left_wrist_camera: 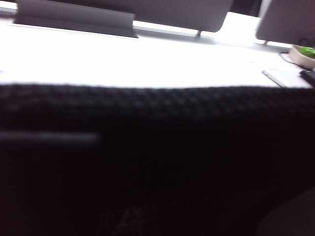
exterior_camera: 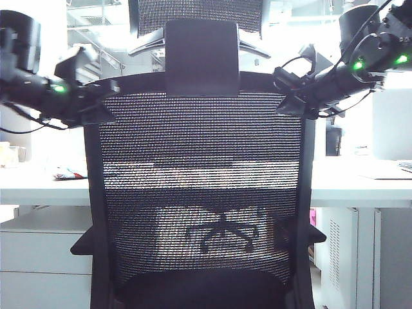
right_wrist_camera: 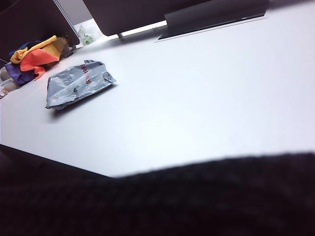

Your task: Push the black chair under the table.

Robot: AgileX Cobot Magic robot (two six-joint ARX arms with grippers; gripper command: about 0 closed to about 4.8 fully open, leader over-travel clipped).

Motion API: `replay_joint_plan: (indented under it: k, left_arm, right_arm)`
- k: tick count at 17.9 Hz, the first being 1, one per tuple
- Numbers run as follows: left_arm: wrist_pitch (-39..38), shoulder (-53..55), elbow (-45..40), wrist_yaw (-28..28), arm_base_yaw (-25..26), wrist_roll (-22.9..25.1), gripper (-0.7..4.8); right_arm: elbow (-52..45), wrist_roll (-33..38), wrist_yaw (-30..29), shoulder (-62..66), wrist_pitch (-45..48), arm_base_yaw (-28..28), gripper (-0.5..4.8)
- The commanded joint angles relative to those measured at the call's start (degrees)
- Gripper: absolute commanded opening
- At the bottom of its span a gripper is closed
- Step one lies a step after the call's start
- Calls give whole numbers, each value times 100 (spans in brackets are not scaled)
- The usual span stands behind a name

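Black chair point(exterior_camera: 203, 187) faces white worktop point(right_wrist_camera: 206, 88) in bright office; grey pouch point(right_wrist_camera: 78, 83) w/ unreadable red print lies there. Left gripper point(exterior_camera: 96, 103) & right gripper point(exterior_camera: 290, 96) at chair-back top corners. Fingers' state: can't tell.

Bright backlit office (windows washed out), white drawer cabinet point(exterior_camera: 38, 257) low.

I logged the black chair point(exterior_camera: 199, 193), its back a see-through dotted mesh; white worktop point(right_wrist_camera: 206, 93); grey crumpled pouch point(right_wrist_camera: 76, 83) with red print; both hands, left hand point(exterior_camera: 96, 103) and right hand point(exterior_camera: 293, 90), black, arms showing green lights.
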Motion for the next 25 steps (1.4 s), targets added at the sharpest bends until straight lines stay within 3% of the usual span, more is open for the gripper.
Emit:
replay_joint_plan:
  k: [1, 8, 15, 25]
  left_arm:
    - [140, 81, 387, -560, 404, -144, -6]
    - [81, 87, 704, -431, 350, -146, -6]
    - [76, 918, 1335, -374, 240, -186, -6]
    - [17, 1043, 1757, -719, 365, 118, -6]
  right_arm:
    - [398, -37, 365, 186, 372, -61, -5]
    - [570, -37, 350, 358, 291, -46, -5]
    - [660, -57, 466, 417, 273, -63, -5]
    - [1285, -59, 476, 938, 203, -55, -5]
